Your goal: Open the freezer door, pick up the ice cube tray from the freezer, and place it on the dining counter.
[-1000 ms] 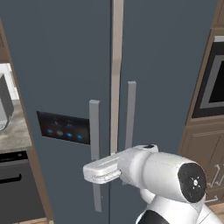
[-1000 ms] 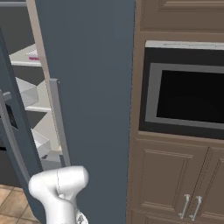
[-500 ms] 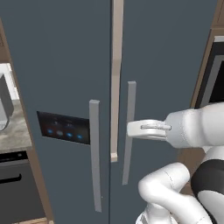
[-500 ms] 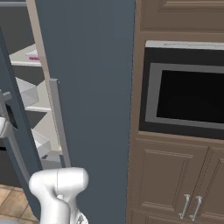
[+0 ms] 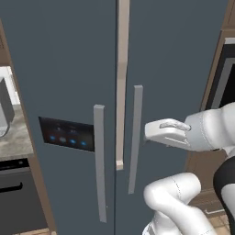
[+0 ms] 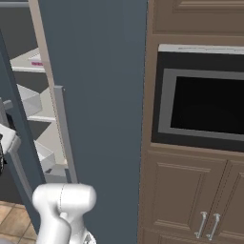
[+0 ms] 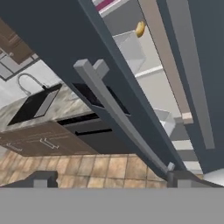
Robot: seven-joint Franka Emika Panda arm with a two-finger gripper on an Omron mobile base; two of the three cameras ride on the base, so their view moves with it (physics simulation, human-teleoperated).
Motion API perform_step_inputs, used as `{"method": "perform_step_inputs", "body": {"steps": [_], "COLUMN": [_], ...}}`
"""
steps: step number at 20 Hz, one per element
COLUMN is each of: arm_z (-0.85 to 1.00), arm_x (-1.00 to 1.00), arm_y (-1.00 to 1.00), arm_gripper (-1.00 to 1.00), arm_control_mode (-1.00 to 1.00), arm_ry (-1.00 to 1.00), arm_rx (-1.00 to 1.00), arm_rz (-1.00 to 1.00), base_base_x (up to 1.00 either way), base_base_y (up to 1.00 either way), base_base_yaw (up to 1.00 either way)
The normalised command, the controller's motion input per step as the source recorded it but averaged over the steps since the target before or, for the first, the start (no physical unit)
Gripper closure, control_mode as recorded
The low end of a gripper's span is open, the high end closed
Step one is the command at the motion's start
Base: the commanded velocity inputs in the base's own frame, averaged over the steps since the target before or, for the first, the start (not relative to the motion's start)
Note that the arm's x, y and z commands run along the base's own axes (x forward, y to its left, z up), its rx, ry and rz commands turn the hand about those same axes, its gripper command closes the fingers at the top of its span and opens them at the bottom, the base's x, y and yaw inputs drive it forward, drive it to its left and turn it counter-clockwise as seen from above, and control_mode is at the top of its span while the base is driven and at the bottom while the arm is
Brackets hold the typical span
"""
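The freezer door [image 5: 59, 82], slate-blue with a blue-lit panel [image 5: 66, 135] and a long grey handle [image 5: 99, 160], stands ajar. A narrow gap runs beside the plain door [image 5: 174, 59]. Through the gap in the hand view I see the freezer [image 7: 144, 78] with its pale shelves. The pink edge of the ice cube tray [image 7: 105, 4] lies on a high shelf, also seen in the right base view [image 6: 35, 63]. My gripper [image 7: 111, 178] is open and holds nothing, and the door handle [image 7: 118, 118] runs just ahead of it. In the left base view the gripper [image 5: 151, 133] hangs before the plain door. The dining counter is out of view.
A small orange lump [image 7: 140, 28] sits on a freezer shelf. A marbled wall counter with a sink [image 7: 39, 103] and a dark appliance [image 5: 18, 197] lie left of the freezer. A built-in oven [image 6: 205, 109] and brown cabinets [image 6: 190, 195] stand to the right.
My hand has swung up and to the right, away from the freezer door's handle to the front of the plain door. The gap between the doors looks the same.
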Motion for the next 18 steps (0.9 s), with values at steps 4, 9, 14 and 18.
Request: {"method": "perform_step_inputs", "body": {"steps": [4, 9, 14, 18], "arm_z": [0.00, 0.00, 0.00, 0.00], "arm_x": [0.00, 0.00, 0.00, 0.00], "arm_y": [-0.32, -0.32, -0.07, 0.00], "arm_gripper": [-1.00, -1.00, -1.00, -1.00], "arm_control_mode": [-1.00, -1.00, 1.00, 1.00], "arm_ry": [-0.04, -0.01, 0.00, 0.00], "arm_rx": [0.03, 0.04, 0.01, 0.00], "arm_rz": [-0.01, -0.04, -0.01, 0.00], "base_base_x": [0.00, 0.00, 0.00, 0.00], "base_base_y": [0.00, 0.00, -0.44, -0.49], "base_base_yaw": [0.00, 0.00, -0.04, -0.04]}}
